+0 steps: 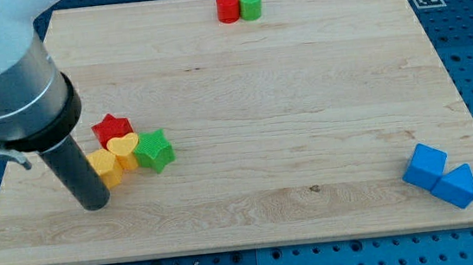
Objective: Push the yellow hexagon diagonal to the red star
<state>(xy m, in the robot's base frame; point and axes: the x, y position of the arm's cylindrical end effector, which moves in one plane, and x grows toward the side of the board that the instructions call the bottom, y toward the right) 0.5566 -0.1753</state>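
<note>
My tip point(95, 204) is seen resting on the wooden board point(305, 126) at the view's lower left, touching or just beside the yellow hexagon point(105, 168) on its left side; no jaws on the rod, so nothing is clamped. Yellow hexagon is packed w/ the yellow heart point(123, 149), red star point(112, 129) just above, green star point(154, 150) to the right. At top centre, red cylinder point(227, 7) & green cylinder point(250, 4) are touching. Blue cube point(424, 167) & blue triangular block point(459, 186) are set together at bottom right.
</note>
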